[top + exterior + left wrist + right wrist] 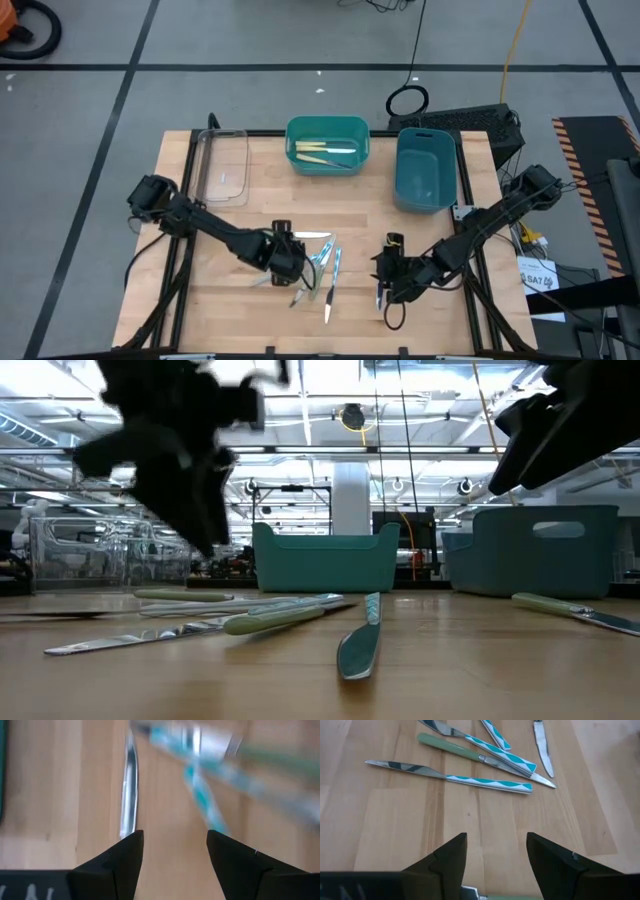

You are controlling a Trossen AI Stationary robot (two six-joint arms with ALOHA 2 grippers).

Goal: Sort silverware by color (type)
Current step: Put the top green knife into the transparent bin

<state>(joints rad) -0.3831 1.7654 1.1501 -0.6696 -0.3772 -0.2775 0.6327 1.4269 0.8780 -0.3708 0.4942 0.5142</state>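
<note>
Several utensils with silver ends and teal-and-white patterned or pale green handles lie flat and loosely crossed on the wooden table, also in the right wrist view. My left gripper is open and hovers just left of that pile, lifted off the table. A silver blade and blurred patterned handles lie beyond its fingers. My right gripper is open, above a single pale green-handled knife that lies flat on the table between and below its fingers. Yellow-handled utensils lie in the teal bin.
The teal bin and a blue bin stand at the table's far side, right of a clear tray. Bare wood lies between the utensil pile and the right gripper and along the near edge. Cables and a black box sit off the table's far right corner.
</note>
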